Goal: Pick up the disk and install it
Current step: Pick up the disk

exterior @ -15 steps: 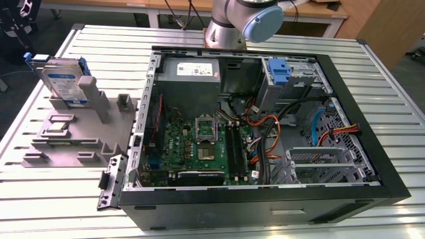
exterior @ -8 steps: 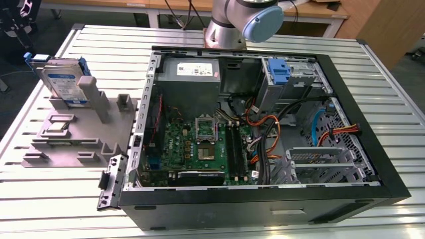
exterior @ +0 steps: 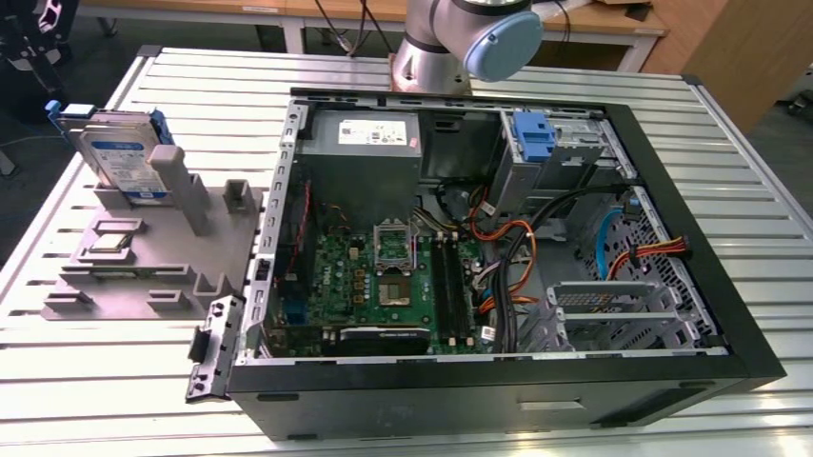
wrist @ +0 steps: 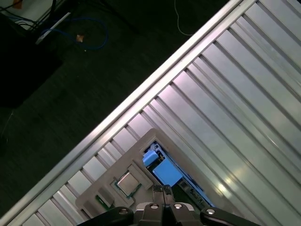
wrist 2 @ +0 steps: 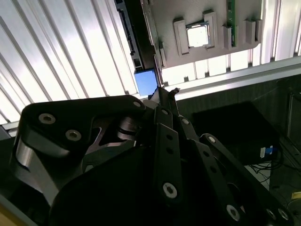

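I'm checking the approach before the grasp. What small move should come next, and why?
Probably open the fingers. In the first wrist view the gripper hangs above the silver-grey hard drive in its blue plastic carrier, tips together, touching nothing. That drive stands upright in the grey plastic holder on the slatted metal table, outside the black computer case, so shut fingers could not straddle it.
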You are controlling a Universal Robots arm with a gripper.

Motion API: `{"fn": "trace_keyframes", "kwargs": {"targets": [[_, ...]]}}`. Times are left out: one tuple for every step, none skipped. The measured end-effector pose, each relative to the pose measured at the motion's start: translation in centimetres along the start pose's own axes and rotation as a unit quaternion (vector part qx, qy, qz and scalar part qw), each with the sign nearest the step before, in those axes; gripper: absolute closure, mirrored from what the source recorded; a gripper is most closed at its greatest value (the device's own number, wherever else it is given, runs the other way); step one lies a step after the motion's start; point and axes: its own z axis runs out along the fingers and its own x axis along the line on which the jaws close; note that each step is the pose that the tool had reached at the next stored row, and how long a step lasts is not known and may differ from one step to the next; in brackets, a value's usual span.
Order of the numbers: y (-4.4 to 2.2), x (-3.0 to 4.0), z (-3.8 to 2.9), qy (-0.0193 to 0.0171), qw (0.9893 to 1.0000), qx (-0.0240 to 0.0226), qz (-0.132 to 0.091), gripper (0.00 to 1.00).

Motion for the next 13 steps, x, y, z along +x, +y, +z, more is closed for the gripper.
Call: {"fn": "trace_keyframes", "kwargs": {"targets": [[0.0,0.0,0.0,0.0001,1.0,0.0,-0.003,0.9],[0.0,0.0,0.0,0.0003,1.0,0.0001,-0.006,0.9],[0.0,0.0,0.0,0.0004,0.9999,0.0001,-0.011,0.9],[0.0,0.0,0.0,0.0007,0.9999,0.0001,-0.017,0.9],[0.0,0.0,0.0,0.0009,0.9998,0.0002,-0.022,0.9],[0.0,0.0,0.0,0.0011,0.9996,0.0002,-0.027,0.9],[0.0,0.0,0.0,0.0013,0.9995,0.0003,-0.031,0.9],[0.0,0.0,0.0,0.0015,0.9994,0.0003,-0.035,0.9],[0.0,0.0,0.0,0.0016,0.9992,0.0004,-0.039,0.9],[0.0,0.0,0.0,0.0018,0.9991,0.0004,-0.043,0.9],[0.0,0.0,0.0,0.0019,0.9989,0.0005,-0.047,0.9],[0.0,0.0,0.0,0.0021,0.9987,0.0005,-0.05,0.9],[0.0,0.0,0.0,0.0023,0.9985,0.0005,-0.054,0.9]]}}
